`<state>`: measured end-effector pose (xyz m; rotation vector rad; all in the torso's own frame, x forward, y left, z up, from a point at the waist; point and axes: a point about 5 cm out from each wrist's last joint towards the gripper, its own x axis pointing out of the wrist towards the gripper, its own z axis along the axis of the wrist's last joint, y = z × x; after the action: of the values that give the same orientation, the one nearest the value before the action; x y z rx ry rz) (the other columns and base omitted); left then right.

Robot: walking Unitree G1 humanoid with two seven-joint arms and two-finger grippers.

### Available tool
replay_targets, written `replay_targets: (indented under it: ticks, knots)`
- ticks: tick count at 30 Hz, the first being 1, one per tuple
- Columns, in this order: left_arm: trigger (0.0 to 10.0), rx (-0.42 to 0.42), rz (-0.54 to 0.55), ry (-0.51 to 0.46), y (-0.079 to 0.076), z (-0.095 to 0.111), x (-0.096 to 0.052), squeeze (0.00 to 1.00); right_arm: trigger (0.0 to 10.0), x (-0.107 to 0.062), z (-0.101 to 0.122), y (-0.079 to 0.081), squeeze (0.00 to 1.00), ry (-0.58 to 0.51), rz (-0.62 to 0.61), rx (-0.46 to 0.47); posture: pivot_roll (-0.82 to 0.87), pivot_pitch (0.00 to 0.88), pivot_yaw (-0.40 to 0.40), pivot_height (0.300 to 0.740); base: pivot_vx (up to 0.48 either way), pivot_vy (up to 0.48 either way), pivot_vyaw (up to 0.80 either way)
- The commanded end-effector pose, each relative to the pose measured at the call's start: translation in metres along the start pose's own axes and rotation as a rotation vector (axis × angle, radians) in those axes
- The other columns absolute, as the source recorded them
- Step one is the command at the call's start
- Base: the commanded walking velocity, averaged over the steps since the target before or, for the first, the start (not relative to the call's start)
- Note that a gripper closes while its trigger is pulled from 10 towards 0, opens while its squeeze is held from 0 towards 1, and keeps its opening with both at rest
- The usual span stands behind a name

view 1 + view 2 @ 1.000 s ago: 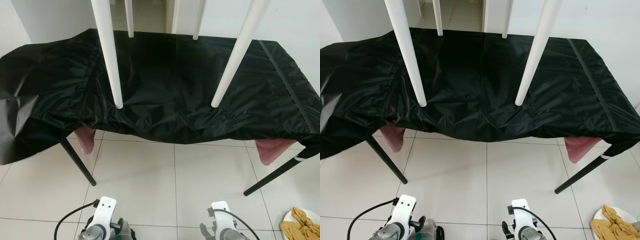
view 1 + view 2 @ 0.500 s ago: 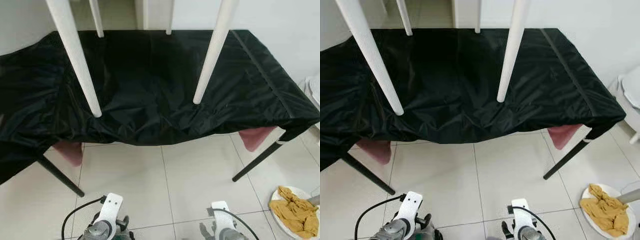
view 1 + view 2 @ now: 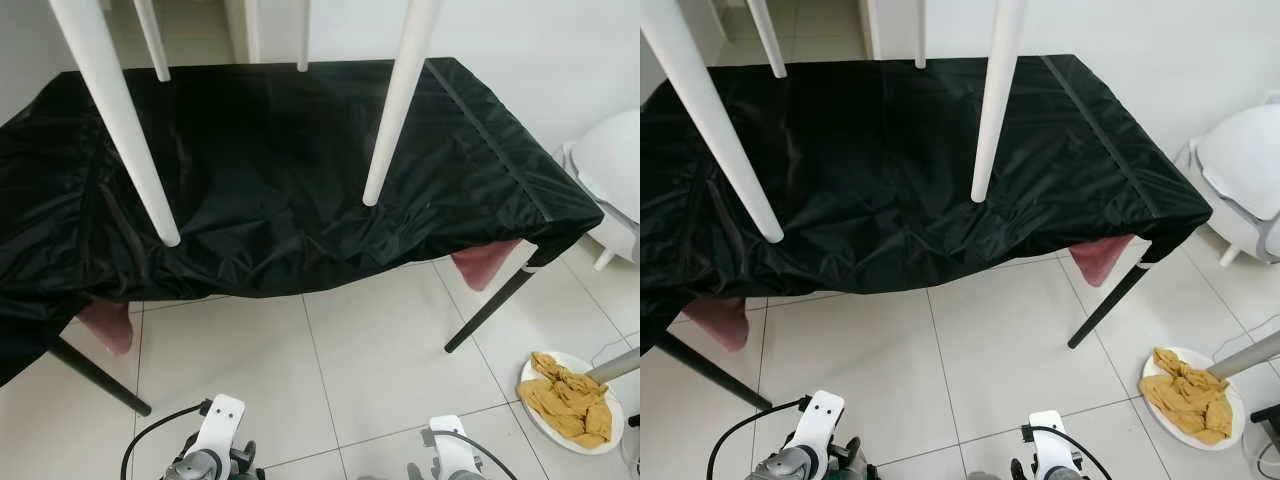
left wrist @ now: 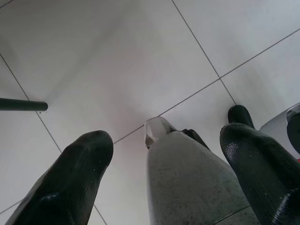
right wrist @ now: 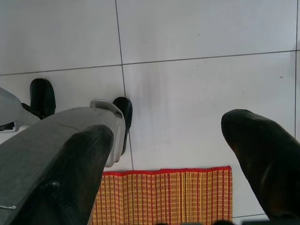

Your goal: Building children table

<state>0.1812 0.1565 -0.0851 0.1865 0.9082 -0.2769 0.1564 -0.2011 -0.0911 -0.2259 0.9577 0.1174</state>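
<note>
Several slim white table legs [image 3: 118, 130] stand with rounded tips on a black cloth [image 3: 280, 170] draped over a bigger table; another near leg [image 3: 395, 110] is to the right, and whatever they carry is above the picture's top edge. Both my arms hang low by my body, far below the cloth. My left gripper [image 4: 164, 136] is open and points at the tiled floor, its wrist [image 3: 215, 450] at the bottom. My right gripper [image 5: 166, 129] is open too, over tiles and a mat, its wrist [image 3: 450, 460] at the bottom right.
Black slanted table legs [image 3: 490, 305] reach the floor on both sides, with pink things [image 3: 480, 265] under the cloth's corners. A white plate with a yellow rag [image 3: 570, 400] lies on the floor at right, near a white rounded object [image 3: 610, 160]. A red-and-yellow woven mat [image 5: 164, 197] lies behind my feet.
The whole view has swung to the right, so the table slid left in the picture and the plate and white object came further in. My arms still hang as before.
</note>
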Motion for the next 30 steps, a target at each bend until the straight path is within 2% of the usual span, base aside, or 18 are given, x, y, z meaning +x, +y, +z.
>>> replay_targets:
  ticks: [1, 16, 30]
  knots:
    - [10.0, 0.014, 0.121, 0.032, 0.0047, -0.0075, -0.0016, 0.0, 10.0, -0.0005, -0.0046, 0.0016, 0.0, 0.026, -0.004, 0.006, 0.08, 0.0, -0.017, 0.74, 0.0, 0.0, -0.77]
    - [10.0, 0.023, 0.127, 0.04, 0.009, -0.013, -0.004, 0.0, 10.0, -0.0011, -0.0073, 0.0015, 0.0, 0.04, 0.0, -0.01, 0.08, 0.0, -0.031, 0.74, 0.0, 0.0, -0.74]
    - [10.0, -0.004, 0.118, 0.042, 0.004, -0.0165, -0.0044, 0.0, 10.0, -0.0023, -0.0102, -0.0007, 0.0, 0.041, -0.003, -0.018, 0.09, 0.0, -0.027, 0.74, 0.0, 0.0, 0.0]
